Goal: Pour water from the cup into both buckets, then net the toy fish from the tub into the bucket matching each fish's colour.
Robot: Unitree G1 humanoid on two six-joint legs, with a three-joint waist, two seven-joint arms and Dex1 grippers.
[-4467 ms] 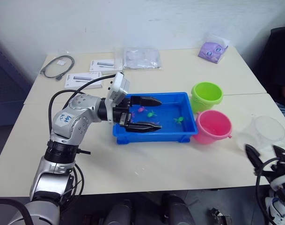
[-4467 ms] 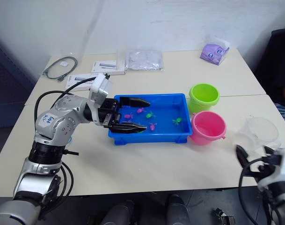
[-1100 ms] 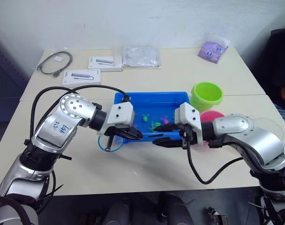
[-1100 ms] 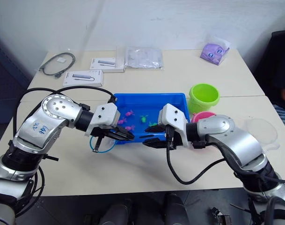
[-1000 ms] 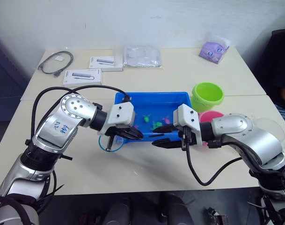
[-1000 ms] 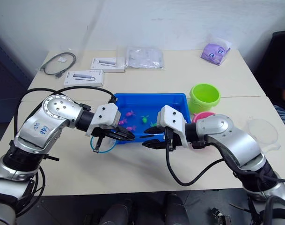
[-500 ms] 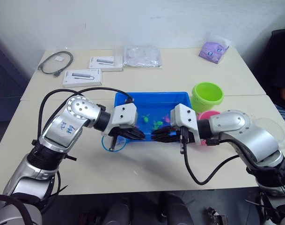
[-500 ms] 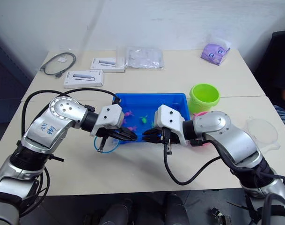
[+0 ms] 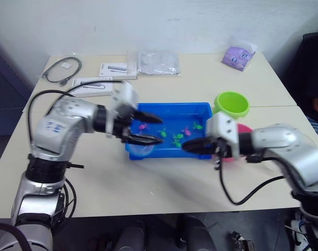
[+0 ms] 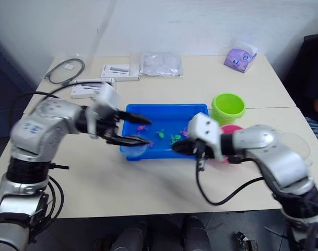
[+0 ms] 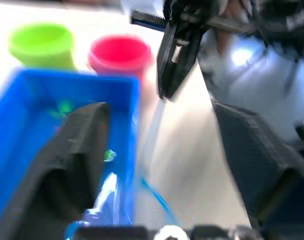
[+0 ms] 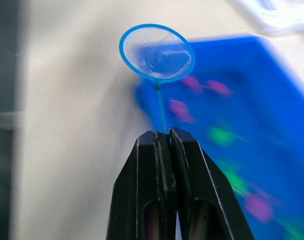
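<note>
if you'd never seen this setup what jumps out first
Probably the shallow bright-blue plastic tub at the table's middle, dotted with tiny pink and green toy fish. Next, the right gripper, jaws shut on the thin handle of a small round net with a light-blue rim, at the tub's near right corner. The lime green bucket and pink bucket stand on the tub's right.

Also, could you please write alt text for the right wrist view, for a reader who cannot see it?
The right gripper is shut on the thin handle of a small net with a light-blue rim, held out beside the corner of a blue tub. Blurred pink fish and green fish lie in the tub, which stands on a pale table.
</note>
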